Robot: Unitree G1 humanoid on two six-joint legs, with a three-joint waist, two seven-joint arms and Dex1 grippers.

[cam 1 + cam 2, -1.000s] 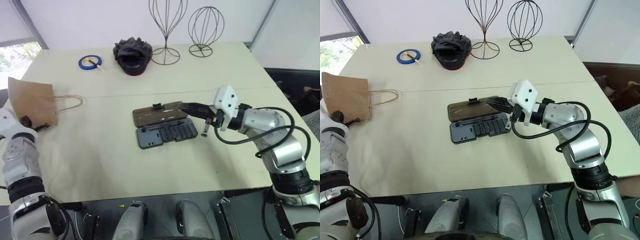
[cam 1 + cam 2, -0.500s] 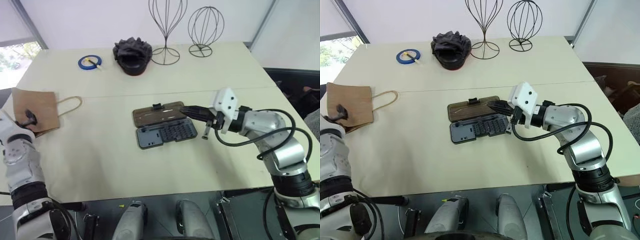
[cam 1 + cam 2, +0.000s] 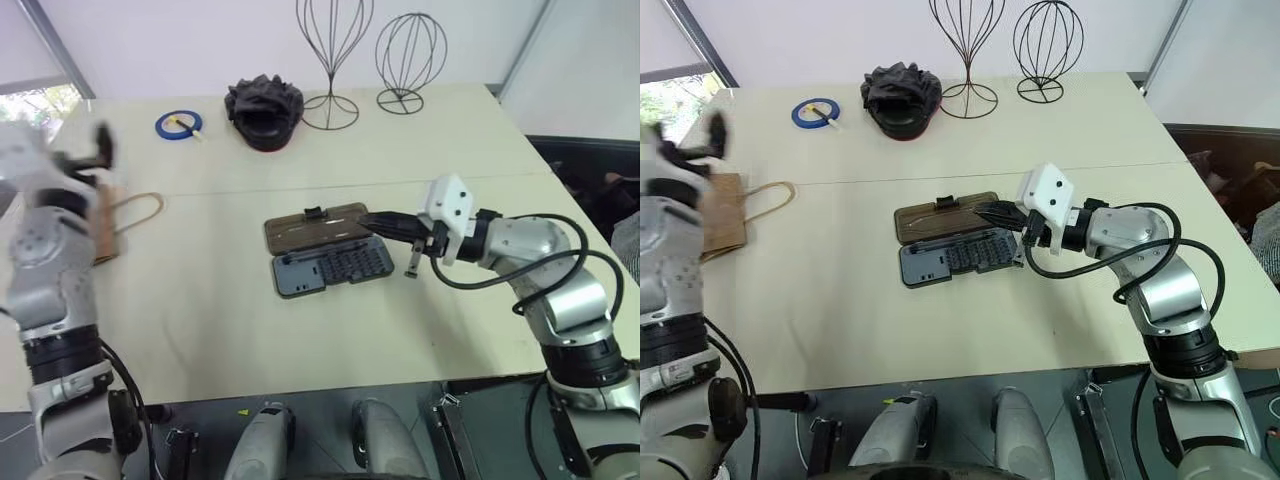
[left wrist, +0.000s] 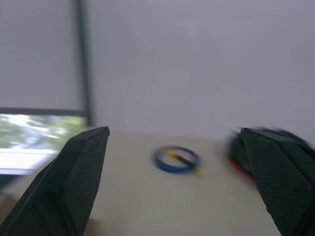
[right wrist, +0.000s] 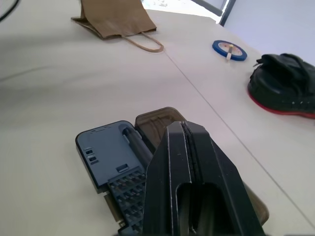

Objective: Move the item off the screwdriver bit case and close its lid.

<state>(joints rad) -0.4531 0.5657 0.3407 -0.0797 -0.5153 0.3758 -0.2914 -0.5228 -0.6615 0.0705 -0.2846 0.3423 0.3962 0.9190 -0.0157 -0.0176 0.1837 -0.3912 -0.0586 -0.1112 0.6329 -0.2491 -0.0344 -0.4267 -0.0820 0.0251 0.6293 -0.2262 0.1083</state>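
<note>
The brown paper bag (image 3: 722, 214) is on the table at the far left, its cord handle (image 3: 771, 194) pointing toward the middle, well clear of the case. My left gripper (image 4: 173, 131) is open and empty, raised above the bag. The screwdriver bit case (image 3: 335, 268) lies open in the middle of the table, with rows of bits in its grey base. Its smoky brown lid (image 3: 320, 227) is folded back flat on the far side. My right gripper (image 3: 366, 218) is shut and empty, its tip over the lid's right end.
A blue tape ring (image 3: 180, 124), a black crumpled cap (image 3: 265, 112) and two wire stands (image 3: 333, 60) (image 3: 410, 55) line the table's far side. The near table edge (image 3: 300, 385) runs well below the case.
My left gripper let go of the bag, opened, and rose up and to the right. The bag is on the table. The right arm has stayed still.
</note>
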